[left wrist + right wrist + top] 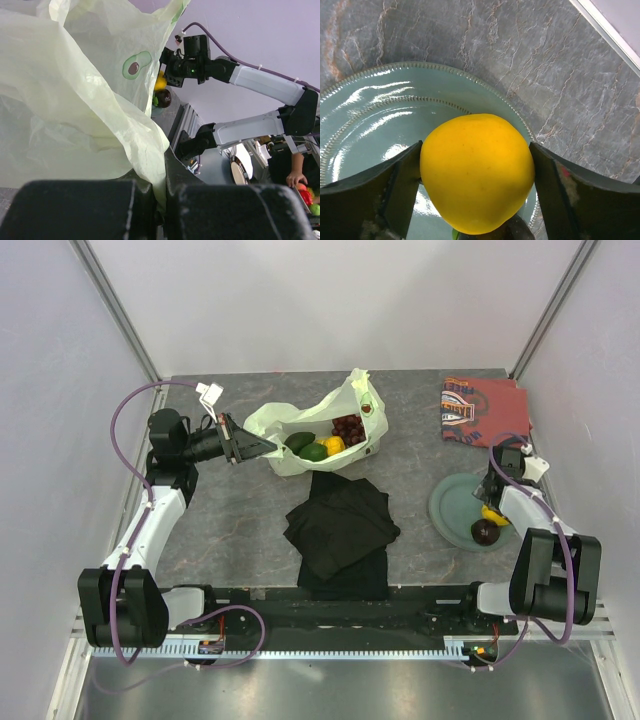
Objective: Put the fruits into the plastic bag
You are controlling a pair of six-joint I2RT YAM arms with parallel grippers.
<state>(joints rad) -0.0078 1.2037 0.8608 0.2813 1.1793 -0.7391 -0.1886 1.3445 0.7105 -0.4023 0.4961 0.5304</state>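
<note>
The pale yellow-green plastic bag [300, 425] lies open at the back middle of the table. It holds a dark red grape bunch [348, 427], a yellow fruit [334, 444] and green fruits [306, 446]. My left gripper [262, 447] is shut on the bag's left rim; the film is pinched between its jaws [162, 200] in the left wrist view. My right gripper [492, 508] is over the grey-green plate [450, 502], closing on a second yellow fruit [477, 170]. A dark maroon round fruit [486, 531] sits on the plate just in front of it.
A folded black cloth [342, 525] lies in front of the bag at the table's middle. A red-orange patterned cloth [483, 408] lies at the back right. White walls close in the table on three sides.
</note>
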